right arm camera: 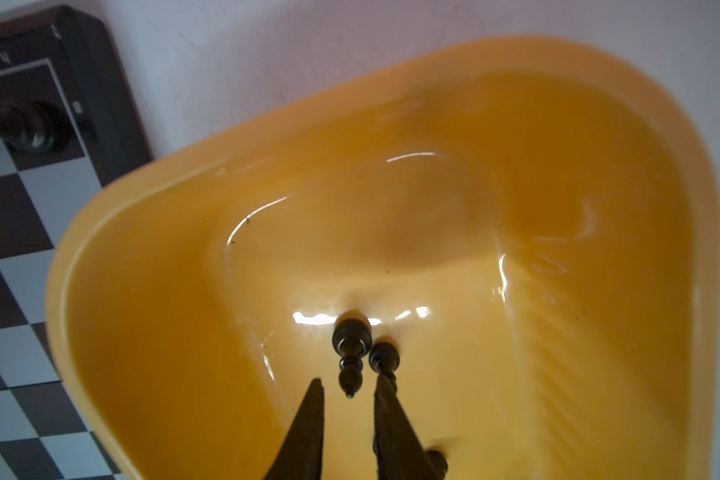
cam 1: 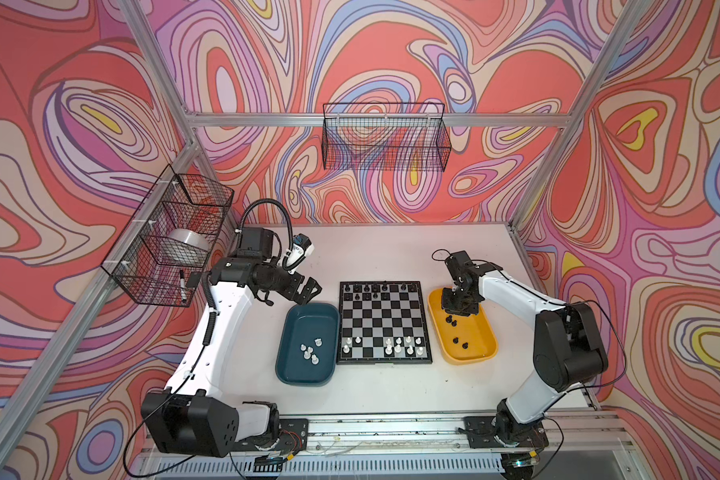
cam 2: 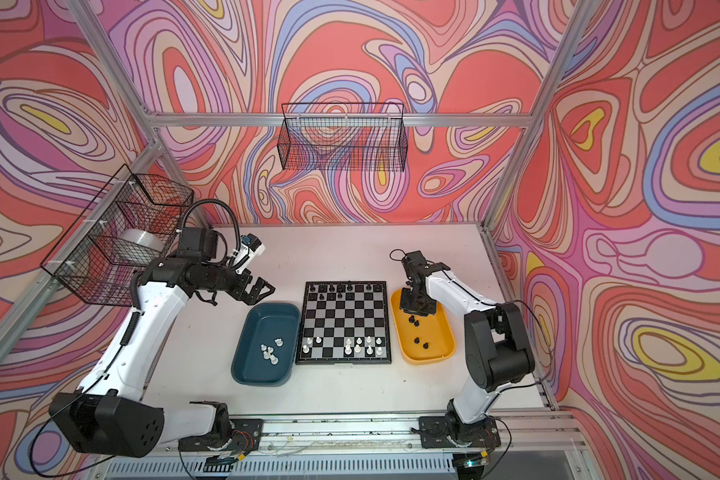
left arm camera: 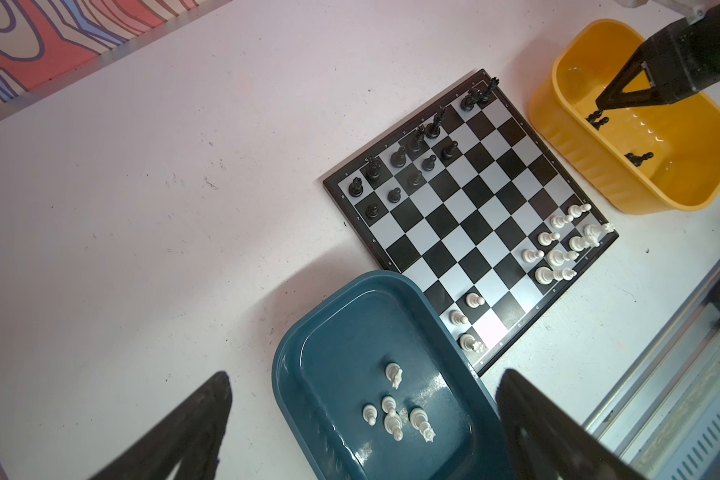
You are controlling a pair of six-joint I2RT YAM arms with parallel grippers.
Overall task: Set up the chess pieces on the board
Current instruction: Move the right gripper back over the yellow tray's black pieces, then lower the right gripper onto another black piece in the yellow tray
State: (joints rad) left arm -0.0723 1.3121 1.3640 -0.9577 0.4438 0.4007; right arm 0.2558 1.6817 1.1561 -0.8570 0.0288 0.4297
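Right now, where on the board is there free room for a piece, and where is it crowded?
Free: the middle rows of the board, between the black pieces and the white pieces. Crowded: the far two rows and the near two rows.

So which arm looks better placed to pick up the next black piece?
Right: the right gripper hangs inside the yellow tray, fingertips either side of a black piece; the left gripper hovers open by the teal tray.
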